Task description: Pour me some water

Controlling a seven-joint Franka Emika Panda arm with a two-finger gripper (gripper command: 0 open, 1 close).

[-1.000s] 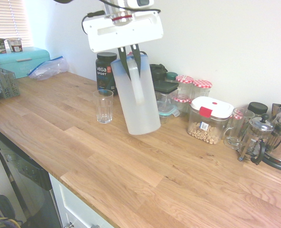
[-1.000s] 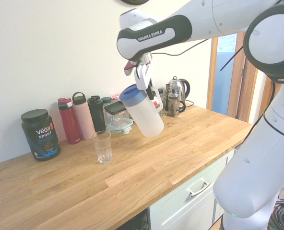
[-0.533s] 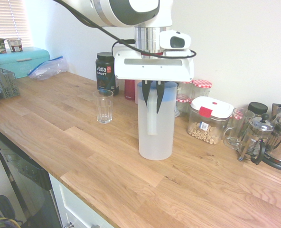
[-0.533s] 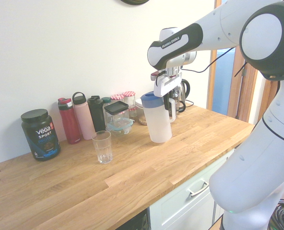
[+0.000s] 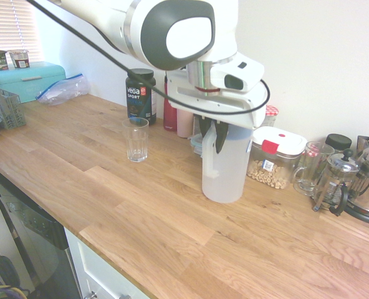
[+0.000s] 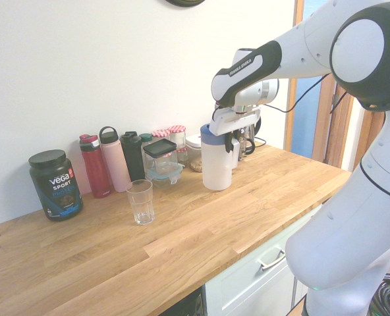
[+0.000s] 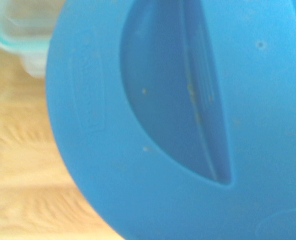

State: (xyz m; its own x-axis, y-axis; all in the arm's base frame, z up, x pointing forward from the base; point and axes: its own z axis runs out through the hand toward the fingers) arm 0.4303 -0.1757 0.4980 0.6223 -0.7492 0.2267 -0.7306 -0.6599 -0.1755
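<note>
A translucent white pitcher (image 5: 225,171) with a blue lid (image 6: 210,134) is held upright just above the wooden counter (image 5: 141,205), to the right of a clear drinking glass (image 5: 135,139) in the first exterior view. My gripper (image 5: 212,136) comes down from above and is shut on the pitcher's handle. The glass (image 6: 140,201) stands alone, well apart from the pitcher (image 6: 216,168). I cannot tell whether it holds water. The blue lid (image 7: 188,120) fills the wrist view.
Along the wall stand a black Vega tub (image 5: 140,93), bottles (image 6: 95,164), jars, a cereal container (image 5: 275,157), a glass mug (image 5: 309,168), a French press (image 5: 334,180) and a kettle. A teal box (image 5: 28,78) and a rack (image 5: 0,106) sit far left.
The pitcher was tilted in the air beside the glass. It has swung upright, moved away from the glass toward the containers and come down close above the counter, still gripped.
</note>
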